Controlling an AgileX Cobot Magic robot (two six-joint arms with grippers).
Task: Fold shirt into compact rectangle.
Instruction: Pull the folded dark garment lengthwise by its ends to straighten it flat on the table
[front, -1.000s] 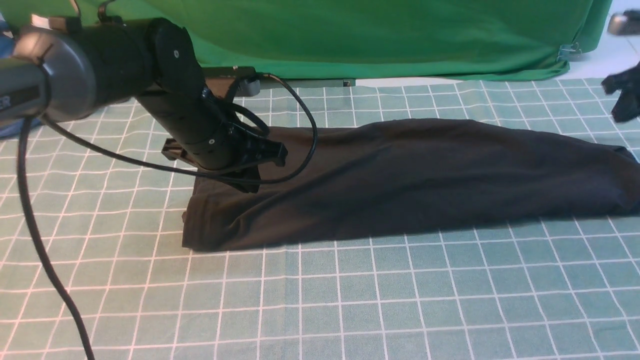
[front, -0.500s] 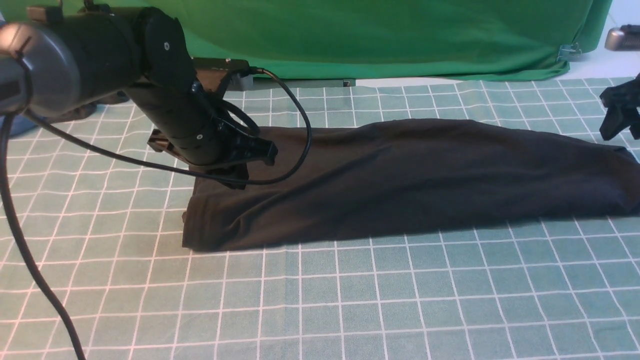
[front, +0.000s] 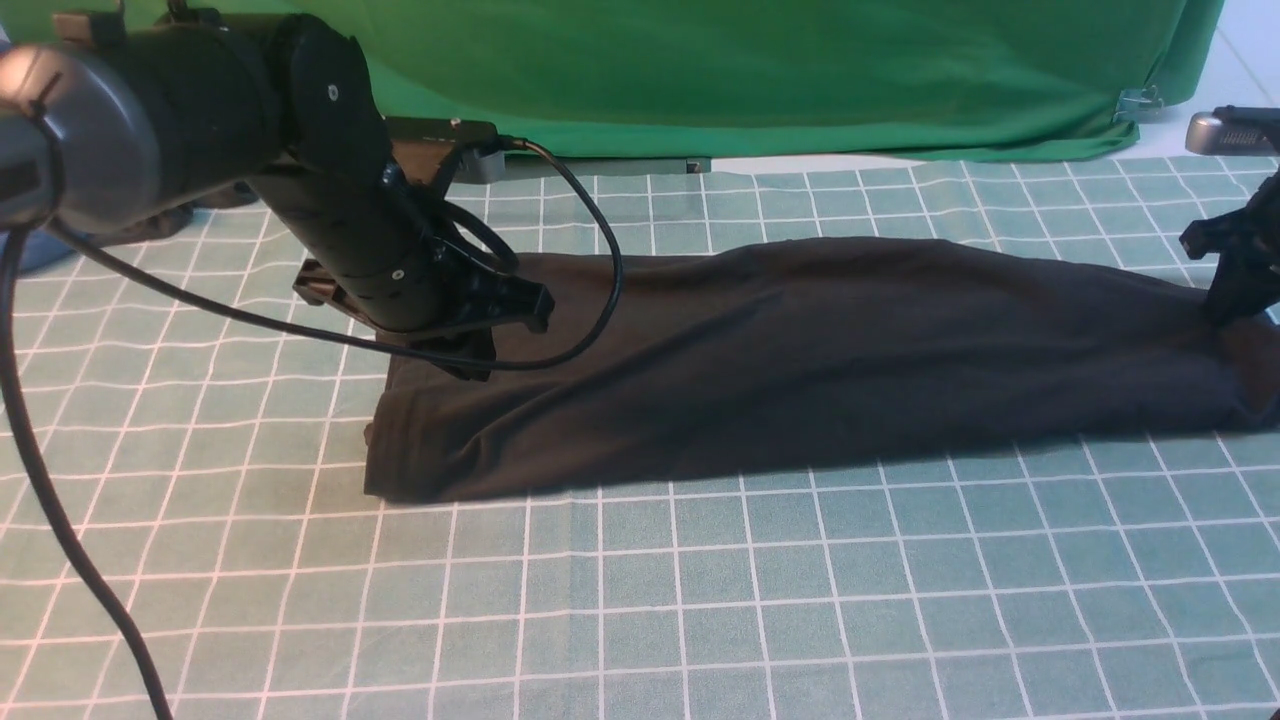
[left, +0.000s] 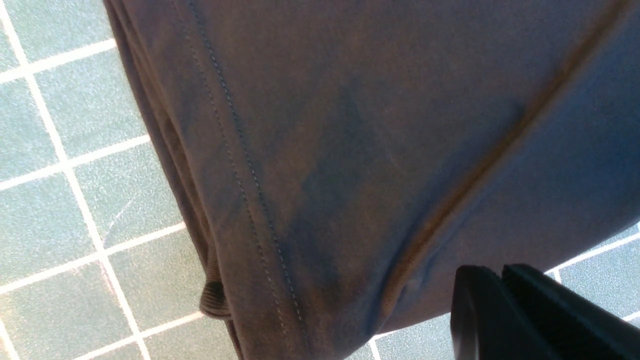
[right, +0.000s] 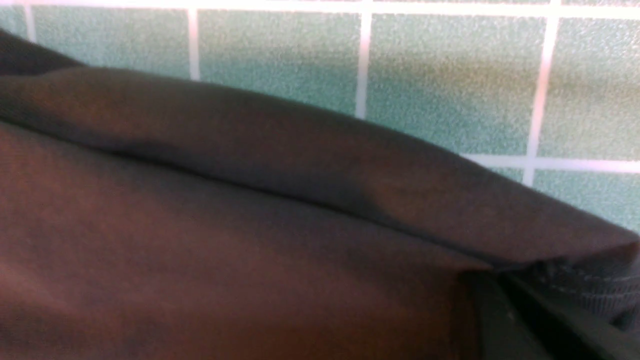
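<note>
The black shirt (front: 820, 350) lies folded into a long band across the checked tablecloth (front: 700, 600). My left gripper (front: 478, 355) hangs just above the shirt's left end, by its near edge. In the left wrist view its fingers (left: 500, 275) are pressed together with nothing between them, beside the stitched hem (left: 240, 150). My right gripper (front: 1232, 310) is down on the shirt's right end. In the right wrist view its tips (right: 495, 280) are shut into a fold of the shirt (right: 200, 250), next to ribbed cloth (right: 575, 290).
A bright green cloth (front: 760, 70) hangs along the back of the table, held by a metal clip (front: 1135, 100) at its right. The left arm's black cable (front: 60, 480) loops down over the near left of the table.
The right gripper came down from above the table's right edge onto the shirt's right end and shut there. The left arm lifted slightly up and to the left. The shirt has stayed put.
</note>
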